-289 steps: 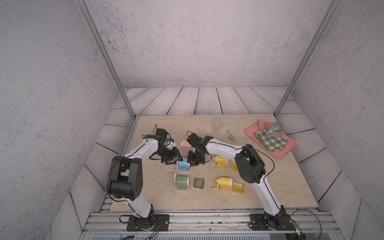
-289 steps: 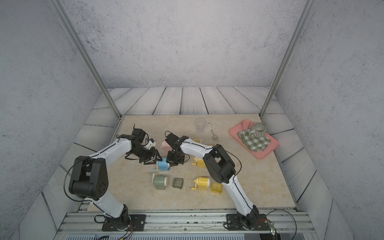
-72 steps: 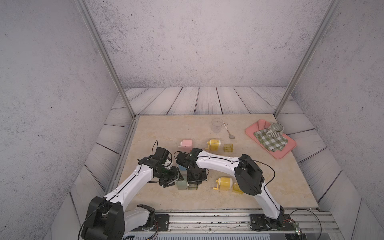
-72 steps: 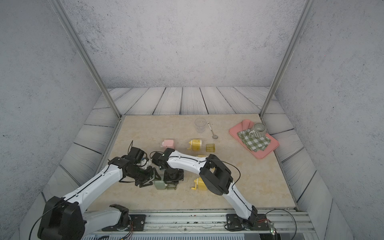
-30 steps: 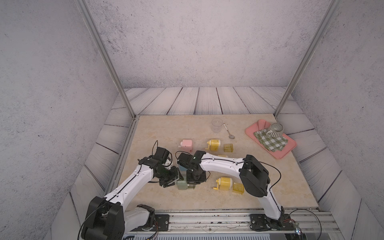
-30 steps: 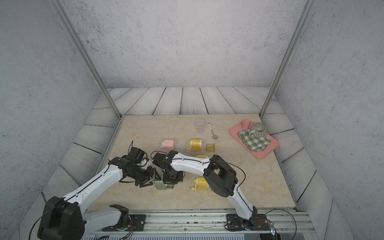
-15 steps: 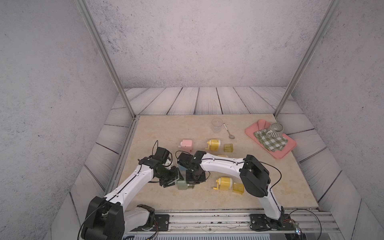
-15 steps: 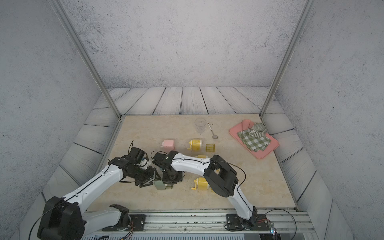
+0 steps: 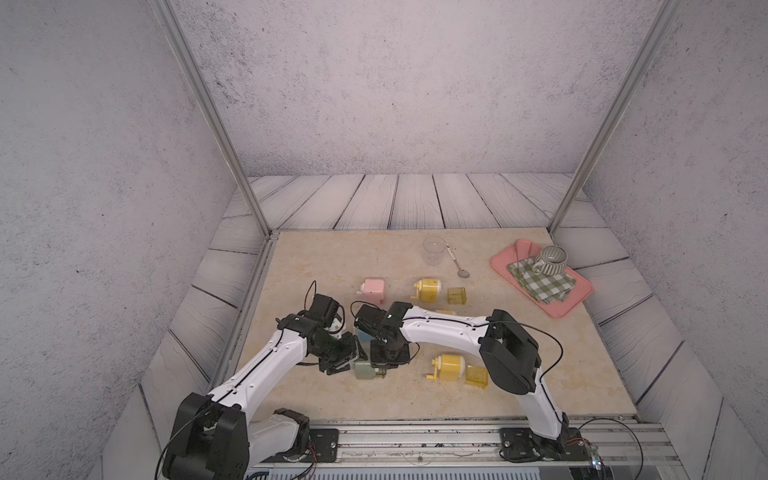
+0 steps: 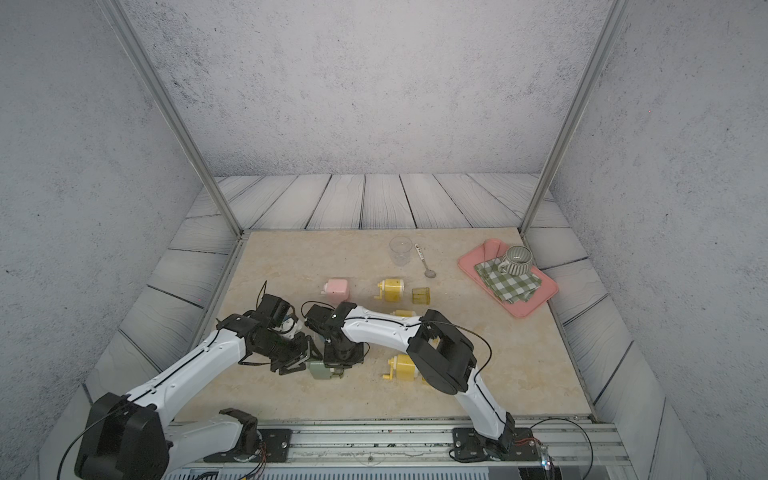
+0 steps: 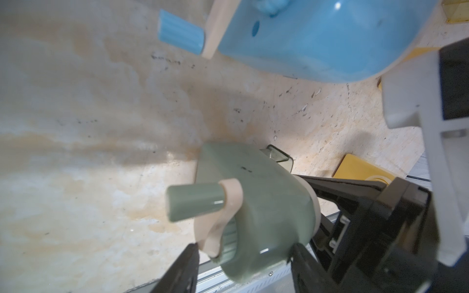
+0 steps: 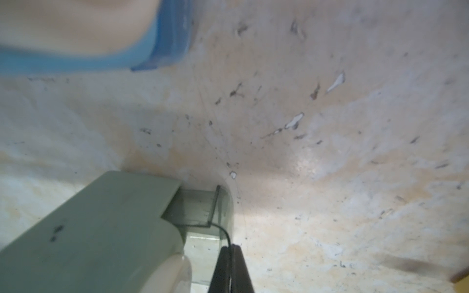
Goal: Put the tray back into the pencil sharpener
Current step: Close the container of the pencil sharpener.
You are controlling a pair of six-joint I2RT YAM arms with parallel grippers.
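The left gripper (image 11: pixel 241 266) is clamped across the green sharpener (image 11: pixel 253 203). One finger (image 11: pixel 182 269) sits by the crank and the other against the far side of the body. The sharpener rests on the table (image 12: pixel 330 126). The tray (image 12: pixel 198 208) sits partway in the sharpener's slot, with its clear end sticking out. The right gripper (image 12: pixel 229 250) has its fingers pressed together, and their tips are against that exposed end. A blue sharpener (image 11: pixel 317 38) stands just behind the green one.

In both top views the two grippers meet over the sharpener (image 9: pixel 365 370), the left gripper (image 9: pixel 347 361) on one side and the right gripper (image 9: pixel 386 357) on the other.

In the earliest frames both grippers were at the blue sharpener. The green one stood alone in front of it, with the tray loose on the table just beside it and apart from it. Both arms have since come forward to the green sharpener, and the tray has gone from loose to partly inserted. Over the last second the top views show no visible shift in either gripper or the sharpener.
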